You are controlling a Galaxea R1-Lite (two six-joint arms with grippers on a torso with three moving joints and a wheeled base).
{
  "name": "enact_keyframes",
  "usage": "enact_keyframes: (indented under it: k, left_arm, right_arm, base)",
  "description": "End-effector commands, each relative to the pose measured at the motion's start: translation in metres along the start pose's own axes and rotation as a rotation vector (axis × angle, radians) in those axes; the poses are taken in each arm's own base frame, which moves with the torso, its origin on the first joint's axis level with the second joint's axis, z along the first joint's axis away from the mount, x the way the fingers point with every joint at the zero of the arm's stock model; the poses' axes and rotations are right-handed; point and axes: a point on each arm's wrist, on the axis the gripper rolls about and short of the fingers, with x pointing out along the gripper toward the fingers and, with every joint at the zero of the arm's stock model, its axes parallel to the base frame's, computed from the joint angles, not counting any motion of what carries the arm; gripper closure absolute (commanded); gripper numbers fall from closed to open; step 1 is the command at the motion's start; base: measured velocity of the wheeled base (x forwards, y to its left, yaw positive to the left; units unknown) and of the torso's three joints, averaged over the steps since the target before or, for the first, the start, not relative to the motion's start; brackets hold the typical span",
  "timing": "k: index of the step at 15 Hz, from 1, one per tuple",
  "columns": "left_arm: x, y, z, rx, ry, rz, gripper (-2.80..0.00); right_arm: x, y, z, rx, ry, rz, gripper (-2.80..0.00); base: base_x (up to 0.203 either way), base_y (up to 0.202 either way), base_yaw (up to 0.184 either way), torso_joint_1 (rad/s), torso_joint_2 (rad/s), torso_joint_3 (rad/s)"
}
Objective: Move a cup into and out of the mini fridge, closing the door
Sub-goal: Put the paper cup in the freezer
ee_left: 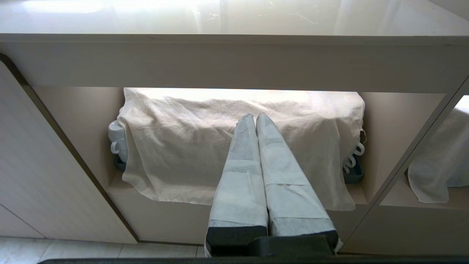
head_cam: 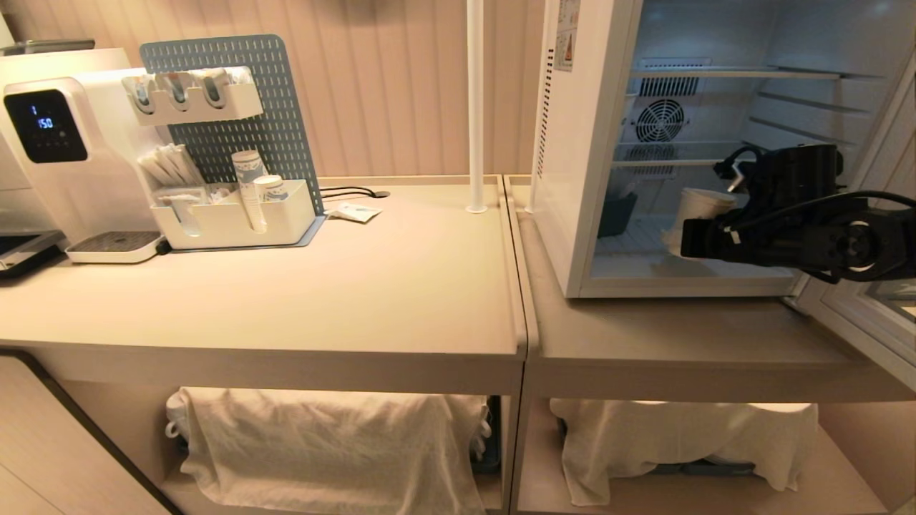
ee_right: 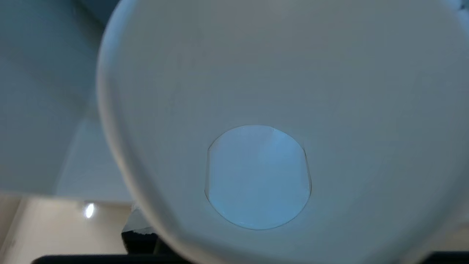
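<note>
At the far left of the head view we see a white coffee machine [head_cam: 68,154] with a lit dark display. Just right of it stands a blue pegboard [head_cam: 229,100] with white bins holding a stack of printed cups [head_cam: 250,187]. A small paper packet [head_cam: 356,212] lies on the beige counter [head_cam: 322,286] further right, near a white pole [head_cam: 476,107]. Under the counter, white cloths [head_cam: 336,443] drape over the shelves.

Our left gripper [ee_left: 255,121] shows only in its own wrist view, hanging in front of the draped shelf with its taped fingers [ee_left: 242,165] pressed together on nothing.

On the right of the head view the mini fridge [head_cam: 572,143] stands open, its door [head_cam: 869,300] swung out toward the right edge. Our right gripper [head_cam: 698,236] reaches into the lower compartment from the right, and the cup [head_cam: 701,207] sits at its tip just above the fridge floor. In the right wrist view the cup's [ee_right: 256,110] pale inside fills nearly the whole frame (we look straight down to its round bottom), so it appears held at the fingers, though the fingers themselves are hidden; the jaws stand half open, closed on the cup
</note>
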Motion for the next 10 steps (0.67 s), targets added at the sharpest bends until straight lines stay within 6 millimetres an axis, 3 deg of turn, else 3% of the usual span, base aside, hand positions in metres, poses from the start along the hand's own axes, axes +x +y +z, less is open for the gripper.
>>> enact_keyframes:
  k: [1, 10]
  left_arm:
    - [0.0, 0.0, 0.0, 0.0, 0.0, 0.0, 0.0]
    - [0.0, 0.0, 0.0, 0.0, 0.0, 0.0, 0.0]
  right_arm:
    - [0.016, -0.002, -0.005, -0.017, -0.029, 0.001, 0.0]
    - [0.046, -0.006, -0.017, -0.089, -0.103, -0.01, 0.0]
  base:
    - [0.0, 0.0, 0.0, 0.0, 0.0, 0.0]
    - [0.0, 0.0, 0.0, 0.0, 0.0, 0.0]
